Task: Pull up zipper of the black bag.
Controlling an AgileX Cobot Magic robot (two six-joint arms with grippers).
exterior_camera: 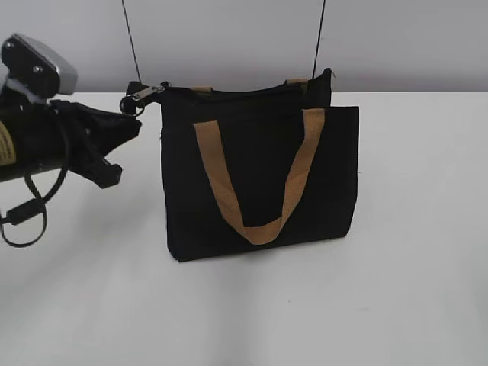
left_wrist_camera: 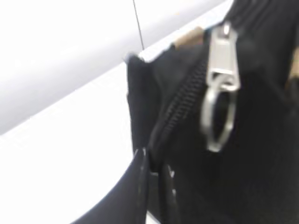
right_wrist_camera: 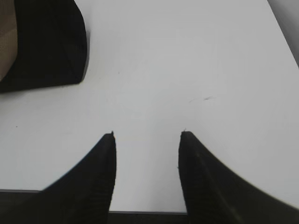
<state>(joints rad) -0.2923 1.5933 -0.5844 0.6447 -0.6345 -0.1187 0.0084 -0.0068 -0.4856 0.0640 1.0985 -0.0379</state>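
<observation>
Black fabric bag (exterior_camera: pixel 259 175) stands upright mid-table (exterior_camera: pixel 412 290); soft, light, likely to tip or slide under a pull. Zipper (exterior_camera: pixel 229 93) runs along the top edge; best hold is the silver ring pull (left_wrist_camera: pixel 218 119) at the bag's left end. Left end effector (left_wrist_camera: pixel 154 186) sits at that pull, fingers close together; grip on it cannot be told. Right end effector (right_wrist_camera: pixel 146 140) spread, empty, over bare table. Tan handle (exterior_camera: pixel 259 183) droops down the front, clear of the track.

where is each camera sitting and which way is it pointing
Exterior: high, facing the upright rectangular black fabric bag on the white table; left arm at left edge.
Left wrist: close on the small silver metal zipper slider; left gripper fingertips nearly together below.
Right wrist: looks down at bare table; open right gripper, bag corner.
Exterior and left wrist share the slider.
</observation>
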